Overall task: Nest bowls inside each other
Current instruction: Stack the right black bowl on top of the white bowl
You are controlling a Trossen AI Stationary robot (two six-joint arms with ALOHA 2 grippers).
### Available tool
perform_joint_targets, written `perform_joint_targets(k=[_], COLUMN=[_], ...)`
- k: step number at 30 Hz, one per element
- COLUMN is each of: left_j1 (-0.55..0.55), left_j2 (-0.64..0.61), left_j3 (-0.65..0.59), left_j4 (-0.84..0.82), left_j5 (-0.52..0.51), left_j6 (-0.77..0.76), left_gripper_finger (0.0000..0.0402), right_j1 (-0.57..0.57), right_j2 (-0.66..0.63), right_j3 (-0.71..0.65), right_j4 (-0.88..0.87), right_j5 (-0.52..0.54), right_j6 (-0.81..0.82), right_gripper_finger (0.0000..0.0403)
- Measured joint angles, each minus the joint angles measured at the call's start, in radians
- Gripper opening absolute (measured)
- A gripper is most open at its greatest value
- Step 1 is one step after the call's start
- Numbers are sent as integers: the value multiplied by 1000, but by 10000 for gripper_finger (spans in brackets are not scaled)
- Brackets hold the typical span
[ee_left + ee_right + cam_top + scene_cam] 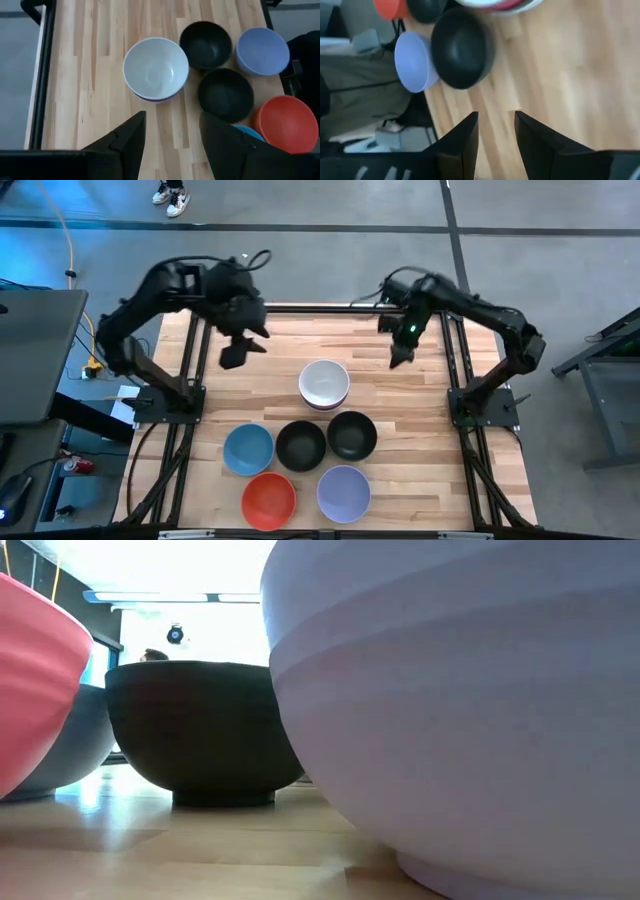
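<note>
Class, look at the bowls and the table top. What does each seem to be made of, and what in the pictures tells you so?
The white bowl, red bowl and black bowl look like plastic: one even colour each, smooth walls, a soft sheen rather than a glassy shine. Glazed pottery cannot be ruled out. The table top looks like sealed wood: pale strips with visible grain and joints.
</note>
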Motion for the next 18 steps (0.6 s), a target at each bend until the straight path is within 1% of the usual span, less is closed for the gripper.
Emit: perform_joint_targets(k=[2,4,7,10,11,13,16,18], left_j1=[-11,-17,-31,-41,-42,-46,-48,-48], left_j2=[-51,-105,-205,-321,-356,-420,-514,-572], left_j3=[-50,-126,-295,-494,-558,-670,-814,-886], left_j4=[2,12,95,206,231,276,340,374], left_j5=[-3,-4,-5,-3,-2,-3,-7,-9], left_j6=[-2,-12,-33,-61,-72,-103,-160,-191], left_gripper_finger=[175,175,175,175,175,175,175,175], right_j1=[70,140,237,323,348,395,455,486], right_j2=[0,0,0,-1,-1,-1,-1,-1], right_j3=[-36,-60,-67,-67,-67,-67,-67,-67], right_j4=[42,81,150,266,296,346,392,409], right_j5=[-9,-39,-73,-68,-47,32,197,308], right_j6=[51,85,128,203,224,257,280,321], right_gripper_finger=[119,119,119,119,119,119,119,119])
